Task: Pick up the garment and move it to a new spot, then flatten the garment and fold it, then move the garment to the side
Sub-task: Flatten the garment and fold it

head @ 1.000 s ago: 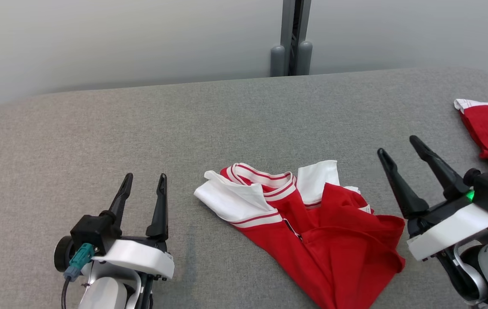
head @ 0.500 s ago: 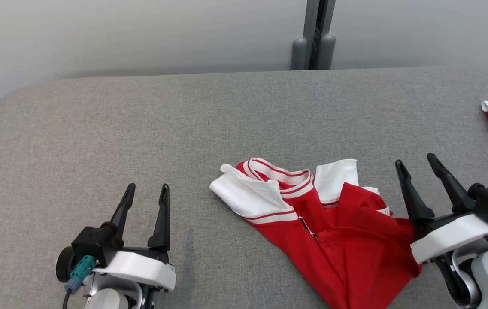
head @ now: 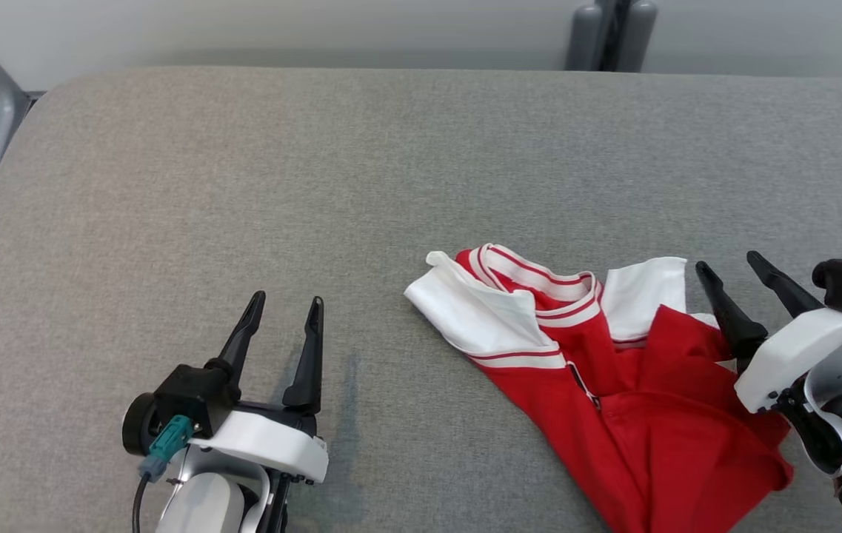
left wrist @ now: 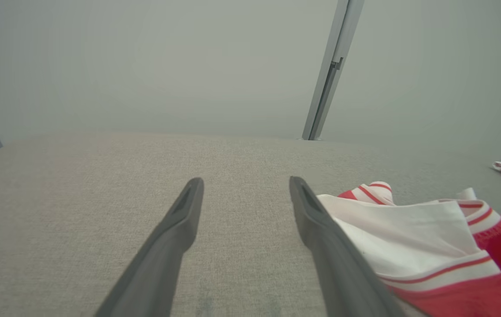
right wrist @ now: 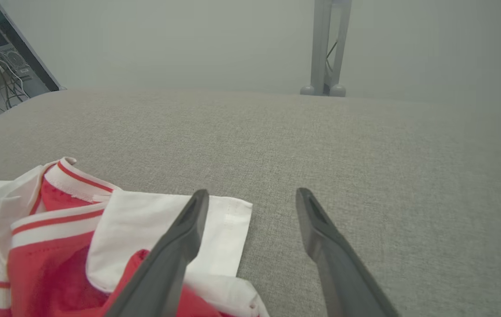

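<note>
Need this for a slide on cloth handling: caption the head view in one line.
Crumpled red-and-white garment on a grey fabric table, flanked by the open left gripper and open right gripper.

The surface (head: 243, 148) is showing grey woven cloth, matt and slightly rough. The garment (head: 650, 414) is lying as soft matt cloth, red and white. The left gripper (head: 287, 297) and right gripper (head: 726, 260) are showing smooth dark jaws, probably plastic, on white semi-gloss shells.
</note>
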You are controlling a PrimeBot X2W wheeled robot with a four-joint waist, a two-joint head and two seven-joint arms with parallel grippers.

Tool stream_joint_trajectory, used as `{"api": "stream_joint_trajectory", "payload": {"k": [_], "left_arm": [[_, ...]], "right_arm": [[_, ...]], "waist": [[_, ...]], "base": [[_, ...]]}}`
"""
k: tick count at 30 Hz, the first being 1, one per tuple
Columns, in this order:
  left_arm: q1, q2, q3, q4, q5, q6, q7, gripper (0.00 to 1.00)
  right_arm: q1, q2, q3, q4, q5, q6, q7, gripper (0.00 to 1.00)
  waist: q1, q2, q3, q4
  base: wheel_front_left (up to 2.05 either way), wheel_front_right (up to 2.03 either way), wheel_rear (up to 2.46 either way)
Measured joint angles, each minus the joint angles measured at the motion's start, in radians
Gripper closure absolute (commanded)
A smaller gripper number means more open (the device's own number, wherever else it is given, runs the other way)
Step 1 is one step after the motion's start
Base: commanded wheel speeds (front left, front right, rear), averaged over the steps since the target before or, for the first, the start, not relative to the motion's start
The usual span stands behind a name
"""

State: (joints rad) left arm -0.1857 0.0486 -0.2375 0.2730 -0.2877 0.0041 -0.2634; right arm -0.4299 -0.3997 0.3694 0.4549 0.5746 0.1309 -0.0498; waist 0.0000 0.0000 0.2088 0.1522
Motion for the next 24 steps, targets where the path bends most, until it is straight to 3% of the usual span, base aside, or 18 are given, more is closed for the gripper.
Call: {"api": "stream_joint_trajectory", "payload": {"k": [6,16,17,18,19,24], "left_arm": [[-0.013,0.0,-0.026,0.007,-0.014,0.007,0.0,0.0],[-0.018,0.0,-0.042,0.008,-0.022,0.015,0.0,0.0],[-0.018,0.0,-0.042,0.008,-0.022,0.015,0.0,0.0],[-0.018,0.0,-0.042,0.008,-0.022,0.015,0.0,0.0],[-0.018,0.0,-0.042,0.008,-0.022,0.015,0.0,0.0],[-0.018,0.0,-0.049,0.006,-0.024,0.017,0.0,0.0]], "right_arm": [[-0.048,-0.062,0.138,0.077,0.121,0.0,0.062,0.0],[-0.142,-0.139,0.306,0.142,0.255,0.0,0.066,0.0],[-0.152,-0.149,0.327,0.142,0.263,0.0,0.065,0.06],[-0.159,-0.157,0.348,0.146,0.276,0.0,0.067,0.82],[-0.164,-0.166,0.369,0.148,0.282,0.0,0.067,1.0],[-0.199,-0.195,0.438,0.159,0.335,0.0,0.048,1.0]], "waist": [[0.0,0.0,0.029,0.064],[0.0,0.0,0.046,0.127],[0.0,0.0,0.047,0.13],[0.0,0.0,0.048,0.131],[0.0,0.0,0.049,0.133],[0.0,0.0,0.051,0.138]], "base": [[0.0,0.0,0.0],[0.0,0.0,0.0],[0.0,0.0,0.0],[0.0,0.0,0.0],[0.0,0.0,0.0],[0.0,0.0,0.0]]}}
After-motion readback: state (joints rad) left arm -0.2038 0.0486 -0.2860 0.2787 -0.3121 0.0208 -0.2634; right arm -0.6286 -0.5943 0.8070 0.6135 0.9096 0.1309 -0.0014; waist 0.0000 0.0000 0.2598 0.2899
